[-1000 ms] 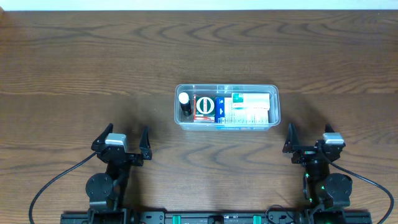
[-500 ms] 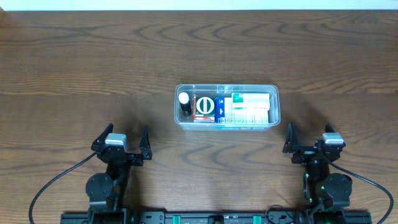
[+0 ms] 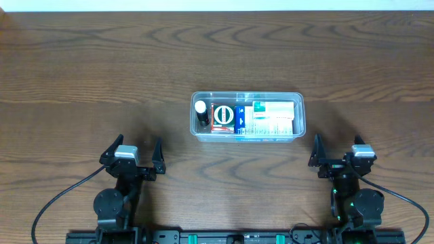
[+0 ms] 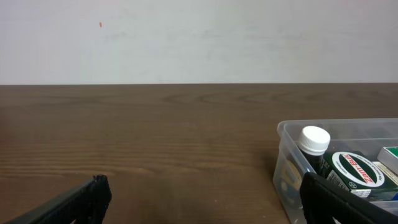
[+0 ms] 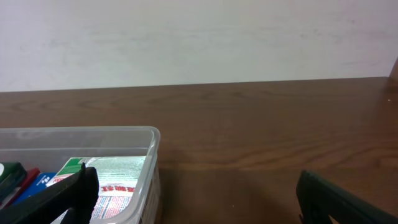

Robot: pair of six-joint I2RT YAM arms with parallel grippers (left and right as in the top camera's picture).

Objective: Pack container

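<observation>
While left tool (image 3: 140,141) and right tool (image 3: 337,141) gape empty overhead, left wrist shows the container's (image 4: 348,124) upright bottle (image 4: 314,143).

This is looking like a robotics lab: a left arm (image 3: 116,198) and right arm (image 3: 354,198) are sitting, cabled, at a wood-grain table (image 3: 81,68), plain white wall (image 4: 199,37) standing behind.
</observation>
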